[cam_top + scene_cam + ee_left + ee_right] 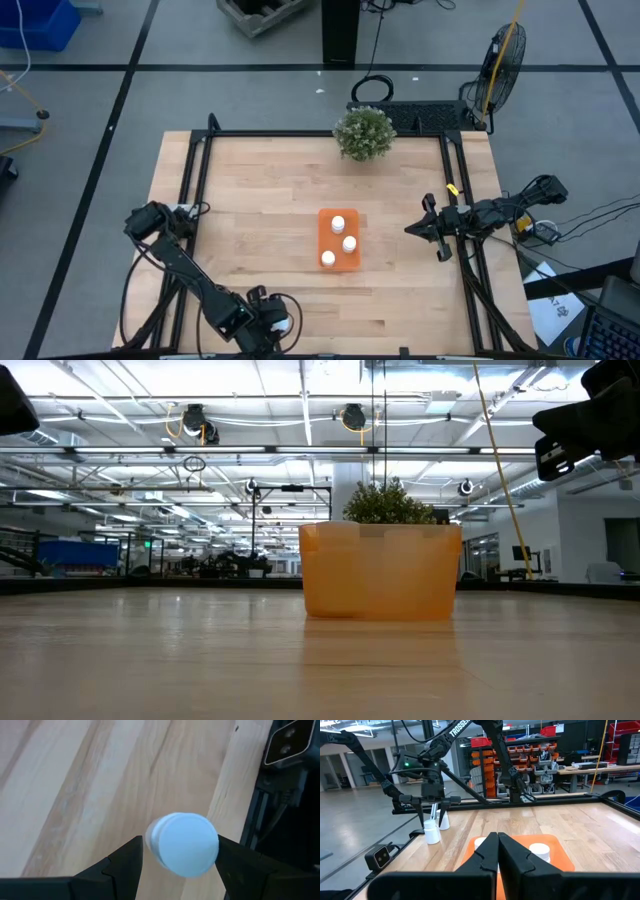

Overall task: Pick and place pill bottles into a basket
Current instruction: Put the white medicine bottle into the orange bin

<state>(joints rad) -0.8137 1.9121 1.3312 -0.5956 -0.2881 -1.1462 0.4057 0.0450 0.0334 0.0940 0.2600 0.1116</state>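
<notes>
The orange basket (338, 240) lies at the table's middle with three white pill bottles (338, 223) standing in it; it also shows in the low view (380, 572). My left gripper (180, 851) is near the table's near edge, shut on a fourth pill bottle (182, 845). In the right wrist view its fingers (440, 812) point down. A fifth bottle (431, 831) stands loose on the table beside it. My right gripper (497, 845) (410, 228) is shut and empty, right of the basket. My left gripper pinches the pill bottle by its two opposite sides just below the cap (150, 842), between its two fingers. The fingers come from above, pointing down. The bottle stands about upright, cap up; I cannot tell whether its bottom is on the table.
A round green potted plant (364, 132) stands at the table's far edge. Black frame rails (195, 190) run along the left and right sides. The small low-view camera (290, 745) sits at the near edge, close to my left gripper.
</notes>
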